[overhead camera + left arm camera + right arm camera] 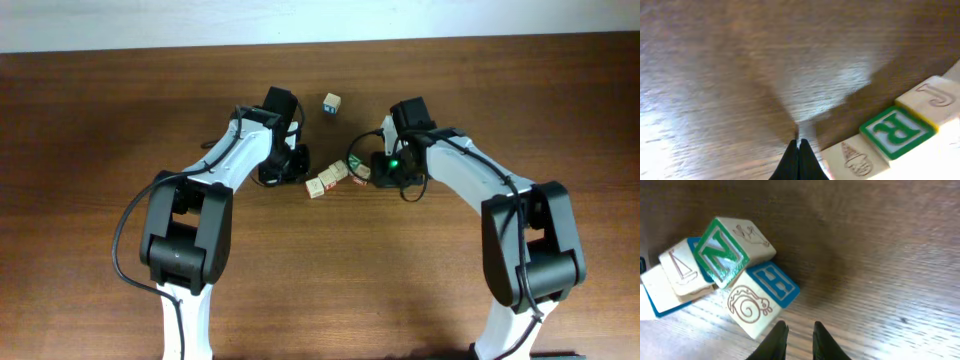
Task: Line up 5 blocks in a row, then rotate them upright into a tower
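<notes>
Wooden alphabet blocks [336, 174] lie bunched on the brown desk [880, 255], in the gap between the two claws. One lone block [331, 102] sits well apart, out past both of them.

The left claw [800, 150] has its tips pressed together with nothing in them, low over the desk. Just to its right is a pale block with a carved cone figure [855, 160]; I can't tell whether the tips touch it. Further right, in the same touching row, come a green R block [897, 131] and then a pale J block [935, 97].

The right claw [797, 335] holds its fingers a little apart, with only bare desk between them. Just ahead of it and slightly left sits a blue H block [760, 297] with a snail spiral on its near face, close to the left finger but not gripped. The green N block [725, 252] stands further ahead and left, tilted on an edge against the H block. On its far side it leans on a sailboat block [682, 270], the farthest left of the three.
</notes>
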Robot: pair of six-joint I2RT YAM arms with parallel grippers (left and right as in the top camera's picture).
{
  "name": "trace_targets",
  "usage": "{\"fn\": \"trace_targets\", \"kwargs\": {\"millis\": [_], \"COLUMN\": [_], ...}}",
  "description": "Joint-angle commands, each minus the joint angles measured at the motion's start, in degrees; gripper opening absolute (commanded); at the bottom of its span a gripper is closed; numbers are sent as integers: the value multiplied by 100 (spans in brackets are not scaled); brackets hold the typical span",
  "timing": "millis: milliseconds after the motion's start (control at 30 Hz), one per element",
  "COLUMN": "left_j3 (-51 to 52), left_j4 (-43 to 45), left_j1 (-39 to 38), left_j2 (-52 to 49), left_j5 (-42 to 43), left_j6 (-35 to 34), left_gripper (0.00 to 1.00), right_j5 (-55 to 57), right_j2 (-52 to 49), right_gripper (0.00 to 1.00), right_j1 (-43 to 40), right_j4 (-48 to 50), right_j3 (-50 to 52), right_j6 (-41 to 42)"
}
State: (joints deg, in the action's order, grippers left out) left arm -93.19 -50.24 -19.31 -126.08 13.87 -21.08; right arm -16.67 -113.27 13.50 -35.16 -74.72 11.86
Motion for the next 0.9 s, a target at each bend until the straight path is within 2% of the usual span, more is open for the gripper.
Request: {"fn": "trace_targets", "kwargs": {"millis": [0,100,167,200,333,400,633,733,867], "left_j3": [-273,-1093,-1373,-1427,-1456,-1453,-1453,-1453,-1453], "left_j4": [-409,-938,-960,-949,-1038,-1161,-1204,-1204,-1211], "left_j1": [426,977,1274,1397,2129,2326,2398,2398,2398], "left_j2": [-2,-2,-2,-2,-2,-2,-2,-2,-2], "left_j5": [-105,-105,-105,-105,-105,-109,-129,-129,-129], "left_j6": [-76,-74,-76,-76,-76,-74,-74,-72,-70], "left_gripper": [0,1,14,17,16,15,15,15,15], "right_j5": [-31,-94,-74,-63,385,385,1097,1126,1287], "right_j2": [-61,-61,-63,-81,-385,-549,-990,-1001,-1001], "right_gripper": [22,27,30,32,49,52,53,49,45], "right_j1": [-308,-164,85,175,774,957,1318,1318,1316], "right_j4": [-306,-358,-28,94,656,710,367,153,-179], "right_j3": [-710,-1375,-1445,-1445,-1445,-1445,-1445,-1443,-1443], "right_j6": [-553,-946,-1156,-1237,-1440,-1464,-1462,-1456,-960]}}
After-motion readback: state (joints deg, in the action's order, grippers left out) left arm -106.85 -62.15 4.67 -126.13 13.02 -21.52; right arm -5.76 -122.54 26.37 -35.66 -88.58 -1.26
